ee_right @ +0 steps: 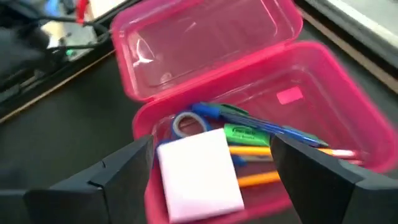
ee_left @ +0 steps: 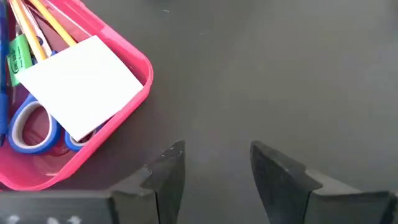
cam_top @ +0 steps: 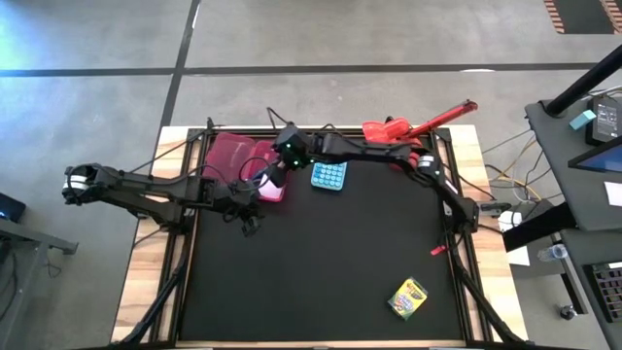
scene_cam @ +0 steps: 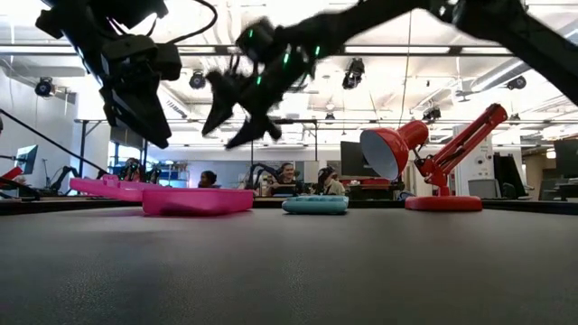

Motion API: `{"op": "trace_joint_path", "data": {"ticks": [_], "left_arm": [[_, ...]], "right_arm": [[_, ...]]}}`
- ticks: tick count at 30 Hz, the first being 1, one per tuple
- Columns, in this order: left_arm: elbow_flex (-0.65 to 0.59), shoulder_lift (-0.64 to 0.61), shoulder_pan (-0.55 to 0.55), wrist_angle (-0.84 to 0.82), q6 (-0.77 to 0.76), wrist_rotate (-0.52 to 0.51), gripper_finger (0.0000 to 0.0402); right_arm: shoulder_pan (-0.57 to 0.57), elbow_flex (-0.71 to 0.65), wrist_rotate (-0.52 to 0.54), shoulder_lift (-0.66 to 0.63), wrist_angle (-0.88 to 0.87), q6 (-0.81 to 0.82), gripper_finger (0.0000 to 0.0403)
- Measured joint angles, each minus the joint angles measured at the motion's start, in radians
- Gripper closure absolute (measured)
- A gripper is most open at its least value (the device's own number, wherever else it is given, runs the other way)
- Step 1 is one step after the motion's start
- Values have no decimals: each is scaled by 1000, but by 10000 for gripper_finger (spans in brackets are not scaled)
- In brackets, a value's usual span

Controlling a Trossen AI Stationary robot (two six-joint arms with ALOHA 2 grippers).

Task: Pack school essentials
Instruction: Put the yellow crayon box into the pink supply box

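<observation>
The pink plastic box (cam_top: 270, 187) lies open on the far left part of the mat, its lid (ee_right: 205, 43) folded back. Inside lie the white square pad (ee_right: 199, 171), the blue-handled scissors (ee_left: 28, 127), the orange pencils (ee_right: 261, 180), a blue pen (ee_right: 249, 121) and the green marker (ee_right: 249, 134). My right gripper (ee_right: 211, 168) hovers open over the box, one finger on either side of the pad and apart from it. My left gripper (ee_left: 217, 168) is open above the bare mat just beside the box. The yellow-green crayon box (cam_top: 408, 297) lies near the mat's near right corner.
The light-blue calculator (cam_top: 328, 176) lies right of the pink box, with the red desk lamp (cam_top: 408, 128) at the far edge to its right. The black mat (cam_top: 330, 262) is bare between the pink box and the crayon box. People sit in the room beyond the table.
</observation>
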Motion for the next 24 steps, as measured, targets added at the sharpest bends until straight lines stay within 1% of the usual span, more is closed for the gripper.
{"op": "trace_joint_path", "data": {"ticks": [4,7,10,13,16,19,22,24], "left_arm": [[0,0,0,10,0,0,238],[0,0,0,29,0,0,238],[0,0,0,68,0,4,238],[0,0,0,126,0,7,238],[0,2,0,204,-36,14,238],[0,23,-2,337,-78,43,238],[0,72,-16,500,-80,76,238],[5,120,-40,590,-83,84,238]], "right_arm": [[47,-24,63,-94,-104,-32,89],[91,-72,74,-170,-154,-41,86],[154,-174,95,-271,-162,-20,85],[235,-325,166,-385,-174,51,88],[325,-488,226,-499,-176,222,92],[433,-635,295,-608,-162,466,95],[562,-753,381,-680,-163,714,97],[652,-811,418,-712,-166,865,95]]}}
